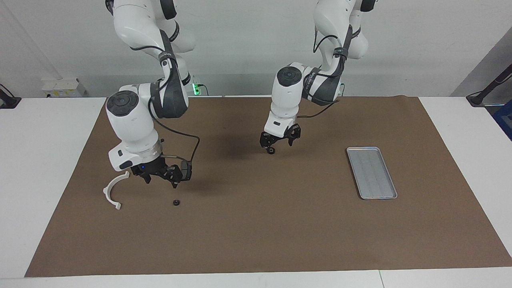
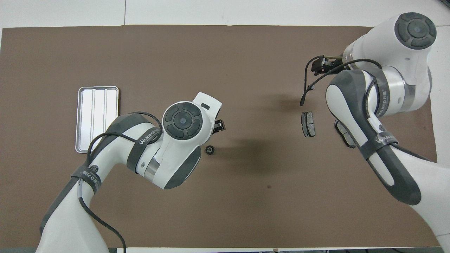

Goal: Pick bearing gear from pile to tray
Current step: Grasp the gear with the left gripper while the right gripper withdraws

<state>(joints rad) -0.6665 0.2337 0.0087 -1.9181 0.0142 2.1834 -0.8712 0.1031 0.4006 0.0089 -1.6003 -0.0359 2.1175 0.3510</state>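
The bearing gear (image 1: pixel 271 151), a small black ring, lies on the brown mat mid-table; it also shows in the overhead view (image 2: pixel 210 150). My left gripper (image 1: pixel 279 145) is open, over it, its fingertips well clear of it. The pile lies toward the right arm's end: a white half-ring bracket (image 1: pixel 115 189), a tiny black round piece (image 1: pixel 175 202) and two dark brake-pad plates (image 2: pixel 308 124) (image 2: pixel 346 134). My right gripper (image 1: pixel 161 182) is open and empty, well above the mat between bracket and round piece. The silver tray (image 1: pixel 372 173) is empty.
The brown mat (image 1: pixel 256 232) covers most of the white table. The tray (image 2: pixel 97 119) lies toward the left arm's end. In the overhead view the right arm hides the bracket but not the tiny round piece. A cable hangs from each wrist.
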